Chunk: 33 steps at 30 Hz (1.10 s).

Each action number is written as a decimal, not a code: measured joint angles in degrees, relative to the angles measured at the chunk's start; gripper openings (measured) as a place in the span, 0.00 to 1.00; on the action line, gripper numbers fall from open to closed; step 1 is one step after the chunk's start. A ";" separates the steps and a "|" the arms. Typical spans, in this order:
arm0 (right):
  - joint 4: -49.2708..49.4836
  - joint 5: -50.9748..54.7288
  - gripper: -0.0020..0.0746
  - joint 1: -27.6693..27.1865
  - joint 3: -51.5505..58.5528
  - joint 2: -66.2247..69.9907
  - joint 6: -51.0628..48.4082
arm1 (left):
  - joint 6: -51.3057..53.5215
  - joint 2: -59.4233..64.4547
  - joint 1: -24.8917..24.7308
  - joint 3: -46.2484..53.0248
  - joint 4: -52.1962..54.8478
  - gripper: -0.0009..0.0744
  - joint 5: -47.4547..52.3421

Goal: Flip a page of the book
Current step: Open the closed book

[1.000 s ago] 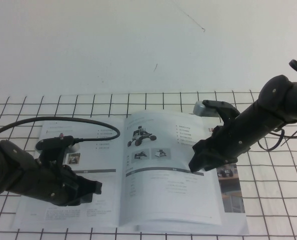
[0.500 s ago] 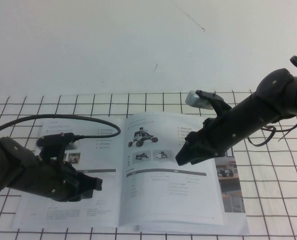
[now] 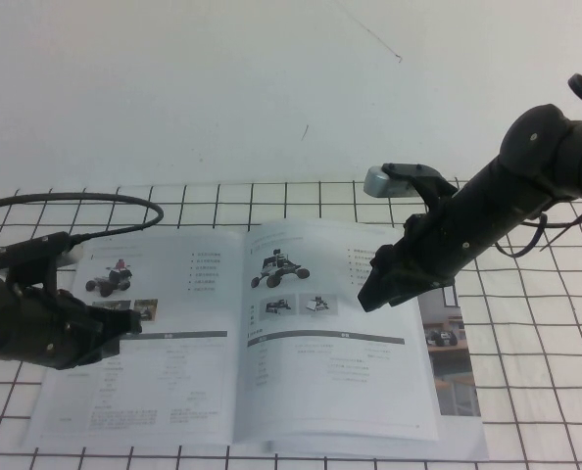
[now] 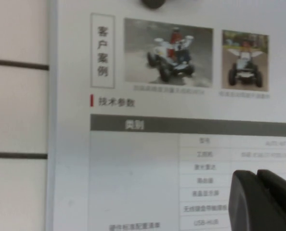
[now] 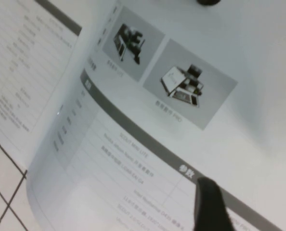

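Observation:
The book [image 3: 173,392] lies open on the gridded table. The page [image 3: 330,372] with a robot-vehicle photo, a dark grey bar and a table lies slightly bowed right of the spine, with another leaf showing beyond its right edge. My right gripper [image 3: 372,292] hovers open over that page's upper right part. In the right wrist view the page [image 5: 133,120] fills most of the frame, and one fingertip [image 5: 209,207] stands over the grey bar. My left gripper [image 3: 124,328] is shut and empty over the left page's outer edge. Its closed fingers [image 4: 263,202] show above the book [image 4: 143,159].
The white table with black grid lines [image 3: 526,411] extends round the book, and a white wall [image 3: 222,88] stands behind. The left arm's black cable [image 3: 95,208] loops over the book's far left corner. The right arm's wrist camera housing [image 3: 379,181] is above the book's far edge.
My left arm has drawn back to the left, uncovering the left page's photos. My right gripper has risen from the page's right edge, and the page lies lower.

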 joint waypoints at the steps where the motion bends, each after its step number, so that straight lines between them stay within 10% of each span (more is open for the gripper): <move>1: 0.00 -0.30 0.51 0.00 0.00 0.09 0.00 | 0.02 0.42 0.29 0.00 0.16 0.01 0.25; 33: -5.07 -2.43 0.51 1.84 0.00 3.97 9.75 | 0.46 4.45 0.93 -0.52 -1.03 0.01 2.16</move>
